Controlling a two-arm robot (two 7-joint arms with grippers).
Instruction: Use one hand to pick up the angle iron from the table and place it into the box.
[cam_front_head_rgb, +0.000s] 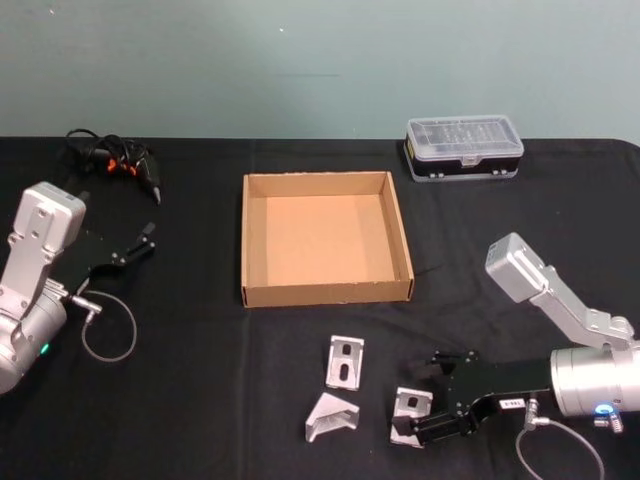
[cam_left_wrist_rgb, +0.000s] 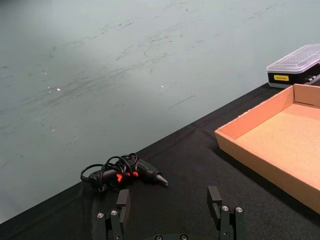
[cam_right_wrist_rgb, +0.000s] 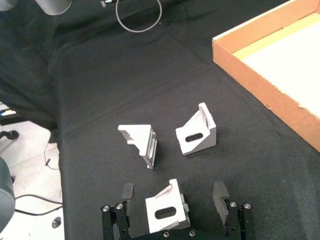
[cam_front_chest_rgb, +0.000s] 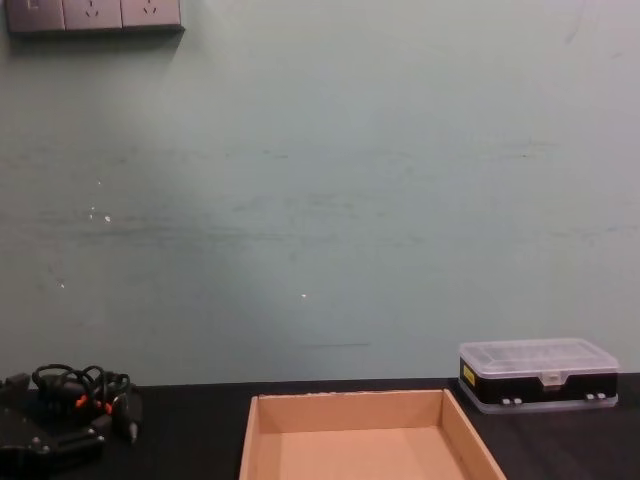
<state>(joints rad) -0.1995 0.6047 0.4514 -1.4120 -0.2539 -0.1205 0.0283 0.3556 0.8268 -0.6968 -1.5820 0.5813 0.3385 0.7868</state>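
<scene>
Angle iron (cam_right_wrist_rgb: 167, 214) nearest the robot lies on the table (cam_front_head_rgb: 200, 380), front right, between the fingers of the right gripper (cam_front_head_rgb: 428, 395). Right gripper is low over the tabletop, fingers spread wide, one on each side of the part, not clamped on it. The right wrist view shows a gap on both sides, though one finger (cam_right_wrist_rgb: 128, 193) sits close to the part and may be brushing it, hard to say. Two more brackets lie on the table just left of it: second angle iron (cam_front_head_rgb: 345, 361) nearer the box, third angle iron (cam_front_head_rgb: 327, 418) nearer the front edge. All three sit apart from one another. Box (cam_front_head_rgb: 325, 293) is at table centre, behind the brackets, its floor bare. Left gripper (cam_left_wrist_rgb: 169, 200) is at the table's left side, above the tabletop, fingers wide apart, holding nothing. Corded black tool (cam_front_head_rgb: 115, 160) lies at the far left rear. Plastic case (cam_front_head_rgb: 463, 147) with clear lid sits behind the box to the right, apart from it.
</scene>
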